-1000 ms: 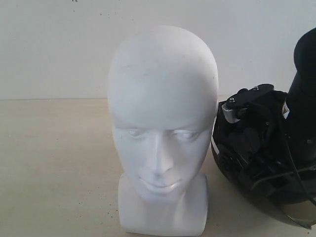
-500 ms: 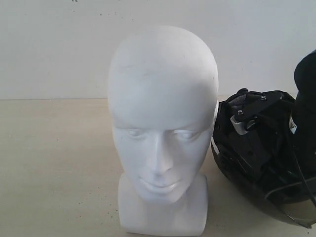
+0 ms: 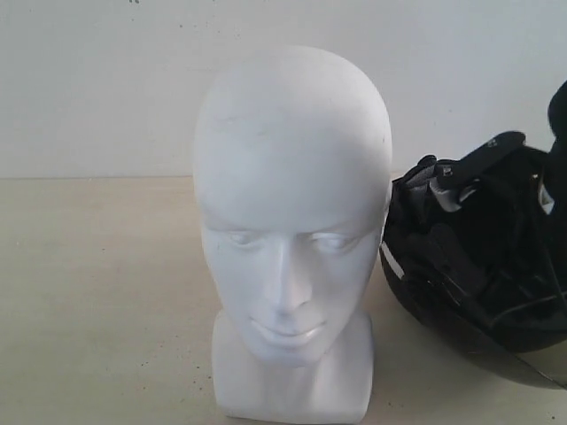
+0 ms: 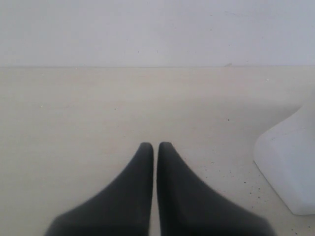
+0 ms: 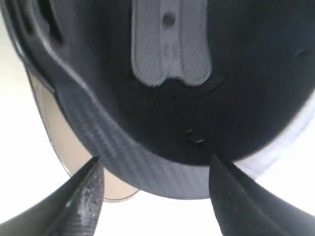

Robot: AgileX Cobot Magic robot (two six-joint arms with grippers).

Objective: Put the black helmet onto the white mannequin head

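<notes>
The left hand (image 4: 155, 147) ends in two matte charcoal fingers (image 4: 133, 196), broad at the root and curving in to blunt, rounded tips. The right hand (image 5: 155, 160) has the same dark fingers, one finger (image 5: 91, 196) with a grainy, speckled face. From across the room the right arm (image 3: 560, 115) is plain black, with a flat black bracket (image 3: 492, 150) and a small grey metal piece (image 3: 443, 193).

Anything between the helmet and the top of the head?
Nothing visible. The helmet lies on the table beside the head, whose crown is bare; the open right claw straddles the helmet's rim.
</notes>
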